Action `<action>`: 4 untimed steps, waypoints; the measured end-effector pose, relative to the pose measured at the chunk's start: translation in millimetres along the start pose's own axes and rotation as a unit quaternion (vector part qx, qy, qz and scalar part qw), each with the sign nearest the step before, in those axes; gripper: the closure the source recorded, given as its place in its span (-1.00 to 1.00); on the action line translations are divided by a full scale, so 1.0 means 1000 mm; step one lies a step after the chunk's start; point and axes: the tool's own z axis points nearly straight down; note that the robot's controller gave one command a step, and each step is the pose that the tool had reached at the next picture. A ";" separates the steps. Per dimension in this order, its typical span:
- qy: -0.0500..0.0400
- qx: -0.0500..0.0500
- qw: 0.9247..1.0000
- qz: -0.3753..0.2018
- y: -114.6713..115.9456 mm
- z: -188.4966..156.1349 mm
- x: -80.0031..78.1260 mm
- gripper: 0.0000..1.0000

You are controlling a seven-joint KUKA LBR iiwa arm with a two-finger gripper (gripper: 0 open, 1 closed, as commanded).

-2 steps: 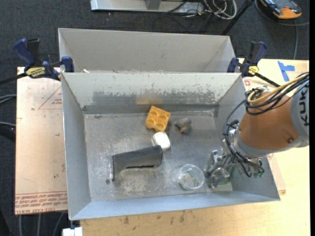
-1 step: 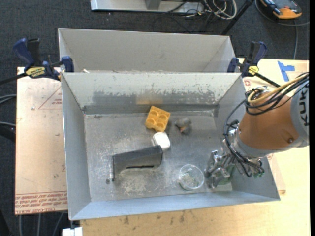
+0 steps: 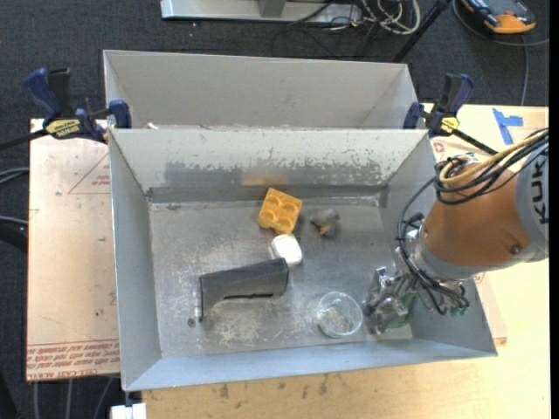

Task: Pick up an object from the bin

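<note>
arm (image 3: 476, 230) low in near-right corner, beside clear cup (image 3: 339, 313)

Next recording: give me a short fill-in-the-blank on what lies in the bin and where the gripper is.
The block with holes near the bin's back wall is ____ in colour.
The small rounded thing at the dark grey bar's right end is ____.
The gripper is down in the bin, just to the view's ____ of a clear round cup.
Missing words: yellow; white; right.

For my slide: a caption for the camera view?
Gripper low at the right of the bin, beside a clear cup.
</note>
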 end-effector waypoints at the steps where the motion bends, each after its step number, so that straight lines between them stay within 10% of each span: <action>1: 0.000 0.000 1.000 0.000 0.000 0.000 0.000 1.00; 4: 0.000 0.000 1.000 0.000 0.000 0.000 0.000 1.00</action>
